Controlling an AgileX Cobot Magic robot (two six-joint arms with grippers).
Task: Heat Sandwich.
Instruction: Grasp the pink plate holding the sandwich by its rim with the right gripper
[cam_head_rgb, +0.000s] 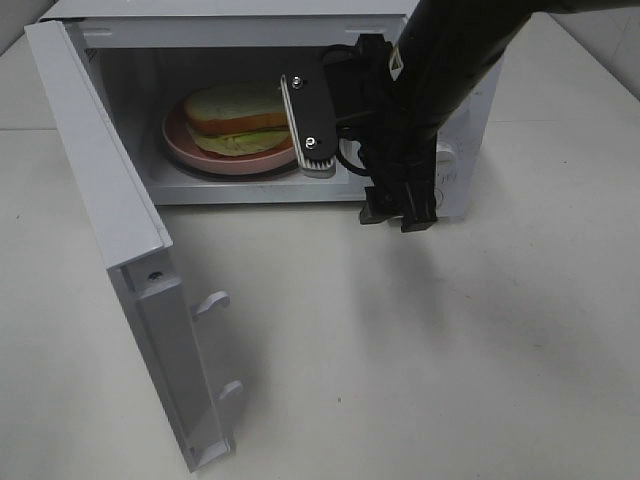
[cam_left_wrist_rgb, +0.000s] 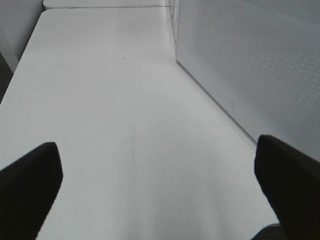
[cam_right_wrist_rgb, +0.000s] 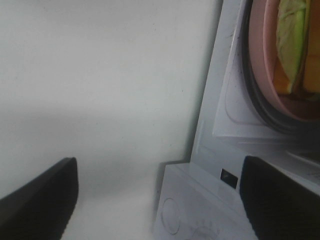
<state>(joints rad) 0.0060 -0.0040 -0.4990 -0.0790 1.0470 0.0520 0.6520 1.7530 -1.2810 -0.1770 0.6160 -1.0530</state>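
Note:
The sandwich (cam_head_rgb: 238, 118), pale bread with green and orange filling, lies on a round pink plate (cam_head_rgb: 205, 155) inside the open white microwave (cam_head_rgb: 460, 170). My right gripper (cam_head_rgb: 352, 168) is open and empty at the right side of the oven's opening, its wrist camera close to the plate's right edge. In the right wrist view the sandwich (cam_right_wrist_rgb: 292, 40) and plate (cam_right_wrist_rgb: 262, 65) show beyond the open gripper (cam_right_wrist_rgb: 160, 200). My left gripper (cam_left_wrist_rgb: 160, 200) is open and empty over bare table beside the microwave's perforated side wall (cam_left_wrist_rgb: 250, 65). It is out of the high view.
The microwave door (cam_head_rgb: 100, 190) stands swung wide open to the left, its handle (cam_head_rgb: 212, 300) pointing over the white table (cam_head_rgb: 420, 350). The control knobs (cam_head_rgb: 445, 160) are partly hidden behind my right arm.

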